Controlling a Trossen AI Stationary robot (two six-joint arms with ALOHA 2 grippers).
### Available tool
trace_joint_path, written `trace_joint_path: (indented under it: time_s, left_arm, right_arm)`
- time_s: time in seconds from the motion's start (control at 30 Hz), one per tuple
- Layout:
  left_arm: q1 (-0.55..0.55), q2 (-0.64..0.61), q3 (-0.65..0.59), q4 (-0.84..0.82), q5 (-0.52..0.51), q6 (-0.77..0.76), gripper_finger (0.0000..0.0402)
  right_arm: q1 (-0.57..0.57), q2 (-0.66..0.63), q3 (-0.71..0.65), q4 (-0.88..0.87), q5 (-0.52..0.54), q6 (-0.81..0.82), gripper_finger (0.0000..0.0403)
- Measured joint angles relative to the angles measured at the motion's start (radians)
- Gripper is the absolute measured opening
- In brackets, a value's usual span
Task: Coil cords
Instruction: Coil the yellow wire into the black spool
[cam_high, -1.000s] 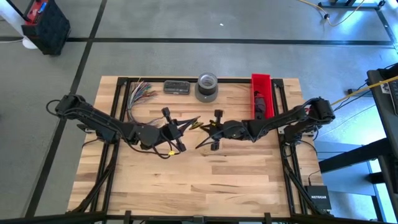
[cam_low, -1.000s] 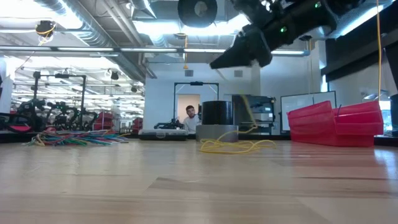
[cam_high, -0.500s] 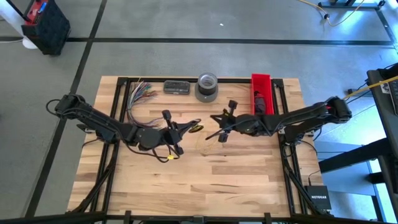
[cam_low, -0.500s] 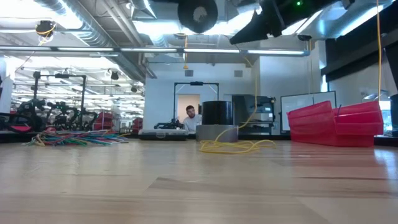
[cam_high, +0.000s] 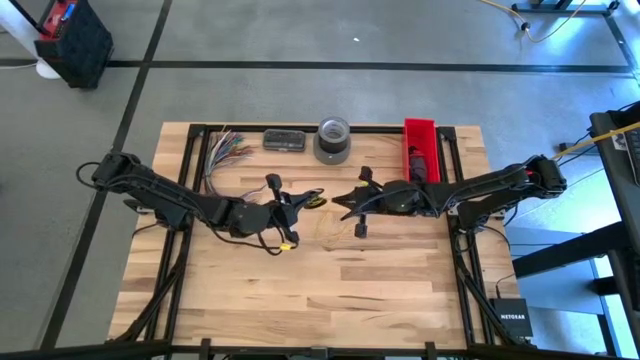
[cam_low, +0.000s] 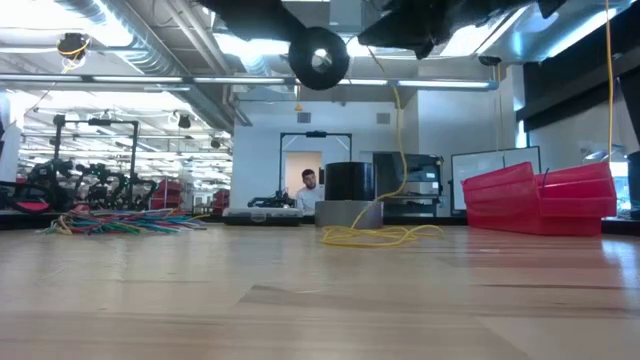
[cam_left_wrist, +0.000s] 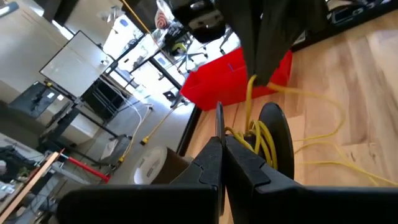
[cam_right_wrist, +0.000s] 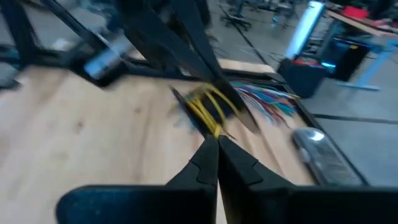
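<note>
We note the red bin at far right holding dark items. Left gripper clamps the spool of yellow cord mid-table; right gripper pinches cord, jaws together.

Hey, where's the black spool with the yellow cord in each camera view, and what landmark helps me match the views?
High view: black spool near picture centre.
Low view: top centre, up in the air.
Left wrist view: centre-right, wound with yellow cord.
Right wrist view: centre, blurred.
Shared landmark: red bin, seen in the high, low and left wrist views.
</note>
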Motion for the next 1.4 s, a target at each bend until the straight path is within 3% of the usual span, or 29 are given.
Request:
trace_joint_path:
  time_s: [0.2,0.63,0.9,1.17,1.4]
  left_arm:
    - [0.024,0.007,0.0,0.009,0.003,-0.025,0.0001]
    - [0.03,0.012,0.0,0.015,0.056,-0.025,0.0001]
    - [0.031,0.012,0.0,0.025,0.09,-0.03,0.0001]
    - [0.035,0.012,0.0,0.028,0.1,-0.056,0.0001]
    - [0.038,0.012,0.0,0.029,0.095,-0.078,0.0001]
  right_arm:
    - [0.0,0.008,0.0,0.045,-0.089,0.063,0.0007]
    - [0.0,0.13,0.0,0.246,-0.102,0.112,0.001]
    - [0.0,0.164,-0.001,0.298,-0.107,0.11,0.0084]
    - [0.007,0.127,0.0,0.253,-0.221,0.036,0.0127]
    - [0.018,0.071,0.0,0.108,-0.192,0.008,0.0128]
